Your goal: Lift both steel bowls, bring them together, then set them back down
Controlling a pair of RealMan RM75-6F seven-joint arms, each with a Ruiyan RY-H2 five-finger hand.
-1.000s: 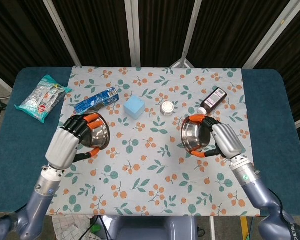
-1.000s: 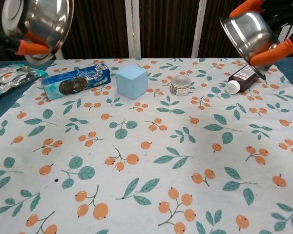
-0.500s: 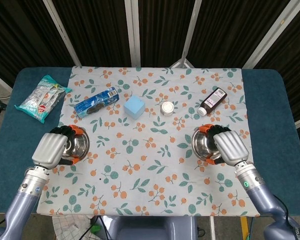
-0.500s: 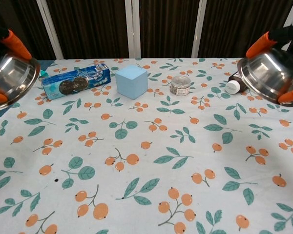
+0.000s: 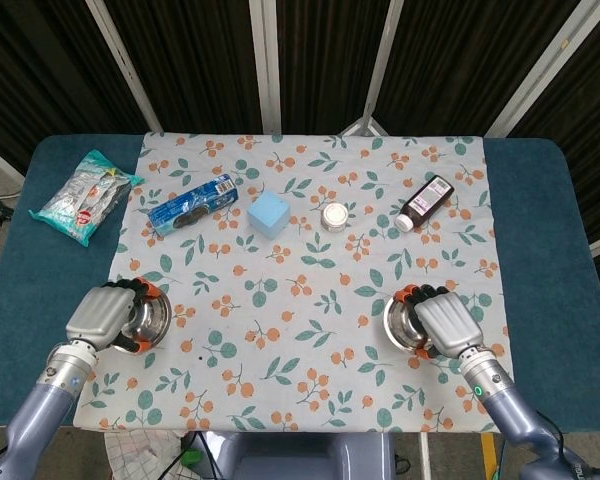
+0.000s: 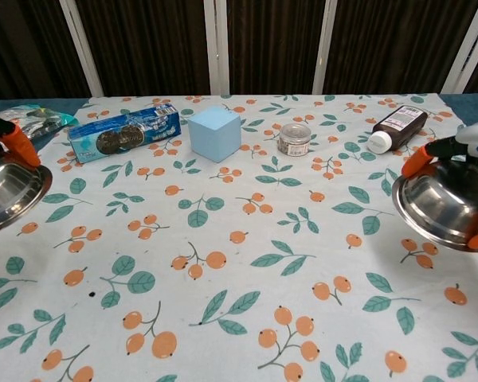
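My left hand [image 5: 104,313] grips a steel bowl [image 5: 150,317] low over the cloth's left edge; the chest view shows that left bowl [image 6: 9,192] tilted, with an orange-tipped finger [image 6: 14,137] over its far rim. My right hand [image 5: 441,321] grips the other steel bowl [image 5: 403,325] near the cloth's front right. In the chest view the right bowl [image 6: 441,208] hangs slightly above the cloth, tilted a little, orange fingertips [image 6: 419,159] on its rim. The two bowls are far apart.
On the floral cloth [image 5: 310,290] lie a blue cookie pack [image 5: 191,202], a light blue cube [image 5: 270,213], a small jar [image 5: 332,215] and a dark bottle [image 5: 425,202]. A snack bag [image 5: 83,197] sits on the blue table at far left.
Both hands have carried their bowls downward and toward the near edge, the bowls levelling from tilted to less tilted. The two bowls have moved further apart.
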